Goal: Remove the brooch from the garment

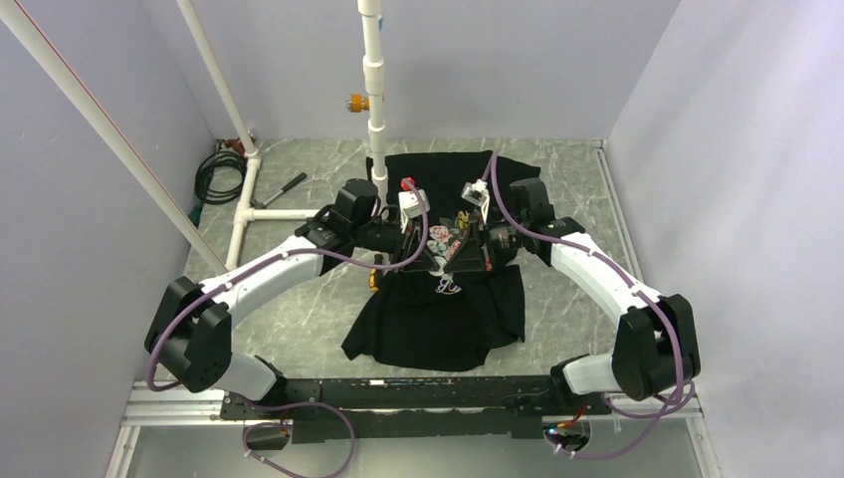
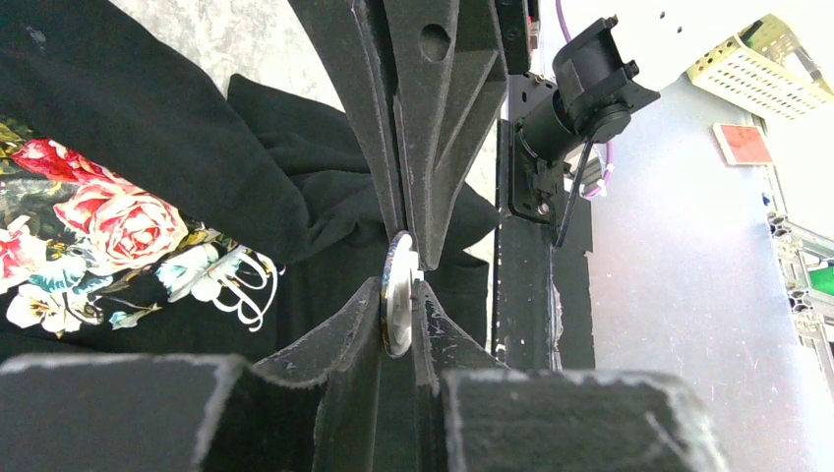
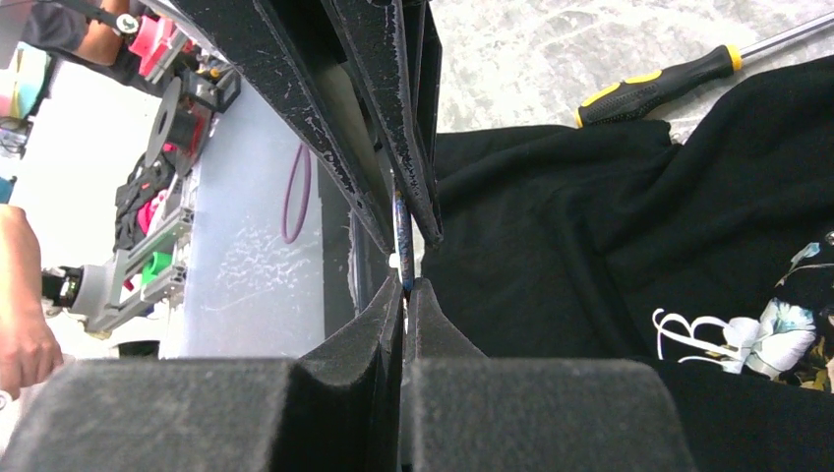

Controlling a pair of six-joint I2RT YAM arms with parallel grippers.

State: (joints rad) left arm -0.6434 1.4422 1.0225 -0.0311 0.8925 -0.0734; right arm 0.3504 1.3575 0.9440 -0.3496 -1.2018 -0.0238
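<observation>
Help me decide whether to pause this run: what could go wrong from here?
1. The left end effector and right end effector both pinch the brooch edge-on by its thin rim; it may slip or flick away as they pull.
2. The garment lies well below the pinch, so the brooch might drop onto it.
3. The two end effectors nearly touch and could collide.

Lavender walls (image 1: 498, 60) enclose a grey marbled tabletop (image 1: 299, 319).
White pipes (image 1: 376, 90) rise at the back; a coiled black cable (image 1: 214, 174) lies in the far left corner, a yellow-handled screwdriver (image 3: 654, 87) on the marble.
</observation>
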